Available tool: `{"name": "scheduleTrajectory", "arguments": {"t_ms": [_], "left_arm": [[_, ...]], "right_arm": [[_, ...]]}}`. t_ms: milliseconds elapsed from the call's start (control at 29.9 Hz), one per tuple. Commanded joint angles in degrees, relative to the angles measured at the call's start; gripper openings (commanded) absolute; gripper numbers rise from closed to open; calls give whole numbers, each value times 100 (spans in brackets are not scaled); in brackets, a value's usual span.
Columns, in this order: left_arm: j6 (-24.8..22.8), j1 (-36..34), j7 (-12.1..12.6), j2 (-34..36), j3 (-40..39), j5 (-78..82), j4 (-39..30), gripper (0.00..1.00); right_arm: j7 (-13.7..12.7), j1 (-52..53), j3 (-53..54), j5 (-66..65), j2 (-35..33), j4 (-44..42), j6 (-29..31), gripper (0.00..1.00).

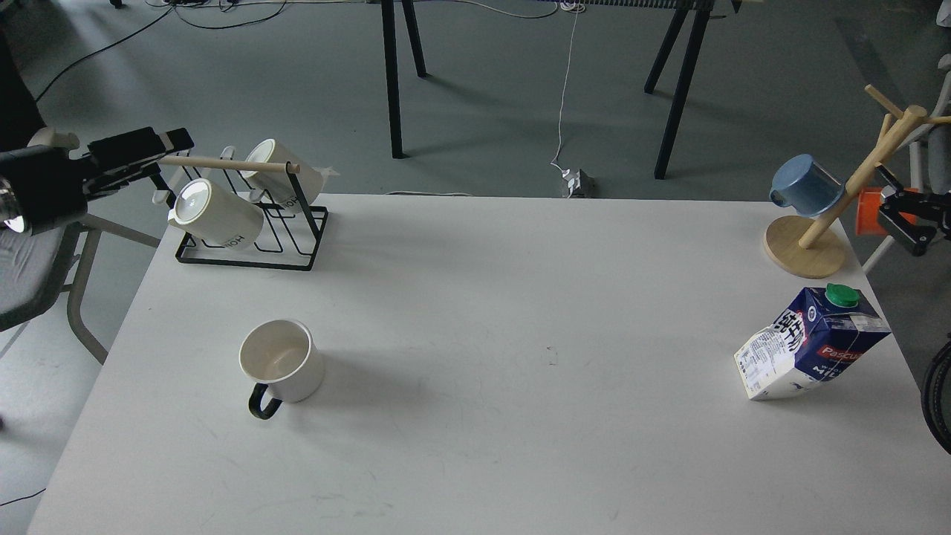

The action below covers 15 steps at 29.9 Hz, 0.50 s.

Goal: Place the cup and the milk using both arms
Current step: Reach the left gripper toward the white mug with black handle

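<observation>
A white cup (281, 360) with a black handle stands upright on the left part of the white table (520, 297), handle toward me. A blue and white milk carton (813, 343) with a green cap stands upright near the table's right edge. My left gripper (174, 152) is up at the far left, by the left end of the mug rack's wooden bar, well behind the cup; its fingers look apart and empty. My right gripper (888, 215) is off the table's right edge beside the wooden mug tree, behind the carton, with its fingers apart and empty.
A black wire rack (245, 256) with two white mugs stands at the table's back left. A wooden mug tree (806, 249) holding a blue cup (805, 186) stands at the back right, with an orange object (865, 210) behind it. A grey chair (30, 275) is left of the table.
</observation>
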Motion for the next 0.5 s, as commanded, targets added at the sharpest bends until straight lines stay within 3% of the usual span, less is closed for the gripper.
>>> {"name": "scheduleTrajectory", "arguments": {"t_ms": [0, 201, 468], "left_arm": [[1, 249, 1, 19, 168, 878, -278, 100], [849, 434, 1, -112, 678, 2505, -244, 100], [920, 522, 1, -499, 775, 2586, -235, 100]], "right_arm": [[-5, -3, 3, 0, 8, -9, 0, 98], [-5, 6, -6, 0, 8, -53, 0, 98], [-5, -3, -33, 0, -1, -62, 0, 98]]}}
